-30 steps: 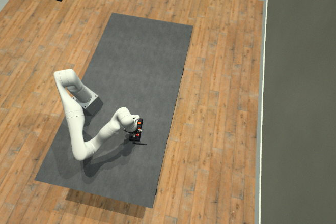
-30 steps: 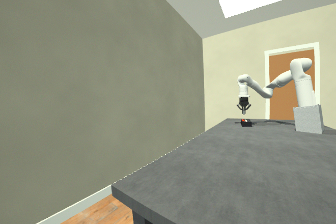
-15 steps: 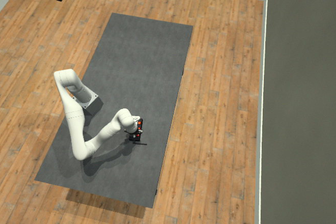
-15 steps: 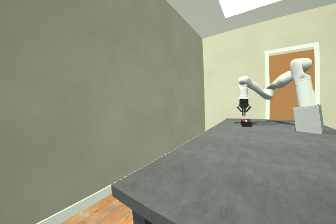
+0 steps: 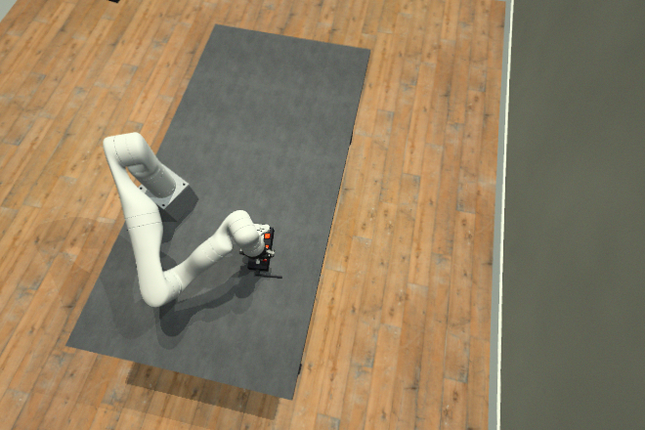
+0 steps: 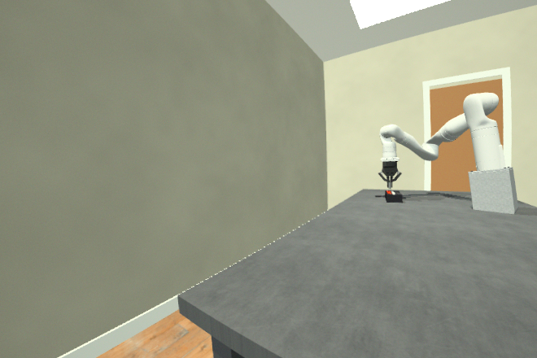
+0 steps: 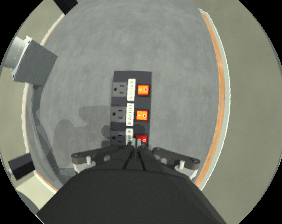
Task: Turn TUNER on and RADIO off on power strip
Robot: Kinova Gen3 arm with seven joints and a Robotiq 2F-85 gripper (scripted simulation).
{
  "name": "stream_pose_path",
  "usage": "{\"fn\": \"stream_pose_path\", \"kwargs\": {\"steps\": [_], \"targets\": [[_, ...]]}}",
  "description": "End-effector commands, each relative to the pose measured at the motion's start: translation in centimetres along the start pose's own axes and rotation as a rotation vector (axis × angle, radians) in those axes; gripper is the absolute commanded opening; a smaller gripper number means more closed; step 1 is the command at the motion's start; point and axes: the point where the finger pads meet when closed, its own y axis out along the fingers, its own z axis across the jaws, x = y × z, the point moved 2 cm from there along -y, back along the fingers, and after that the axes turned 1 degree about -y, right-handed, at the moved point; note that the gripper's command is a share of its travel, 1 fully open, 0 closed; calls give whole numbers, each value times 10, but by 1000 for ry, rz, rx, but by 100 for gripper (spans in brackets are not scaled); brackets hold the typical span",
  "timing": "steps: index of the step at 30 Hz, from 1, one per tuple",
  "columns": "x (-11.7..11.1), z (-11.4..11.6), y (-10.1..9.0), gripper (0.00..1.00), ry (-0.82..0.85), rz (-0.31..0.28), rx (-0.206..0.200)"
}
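From the top, the power strip (image 5: 266, 250) is seen flat on the table (image 5: 262, 126), half hidden under the wrist. From the side, the gripper (image 6: 390, 185) is seen clenched on nothing, pointed straight down just above the strip's near end. Through the wrist camera, the strip's long side runs straight away from the jaws, and the nearest switch (image 7: 142, 139) seems to be just in front of the tips, though labels cannot be read.

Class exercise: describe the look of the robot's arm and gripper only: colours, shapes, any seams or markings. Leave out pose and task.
The arm is glossy white, built of thick rounded tubes with bulbous joints and thin seam lines. Its grey block base is bolted to the table. The gripper is black, with a compact body, angled linkages and two slim fingers. No external cables or readable markings show.
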Motion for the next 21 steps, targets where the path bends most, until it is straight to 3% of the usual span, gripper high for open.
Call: {"fn": "stream_pose_path", "kwargs": {"steps": [1,21], "targets": [[0,2,3,0,-3,4,5],[0,2,5,0,-3,4,5]]}}
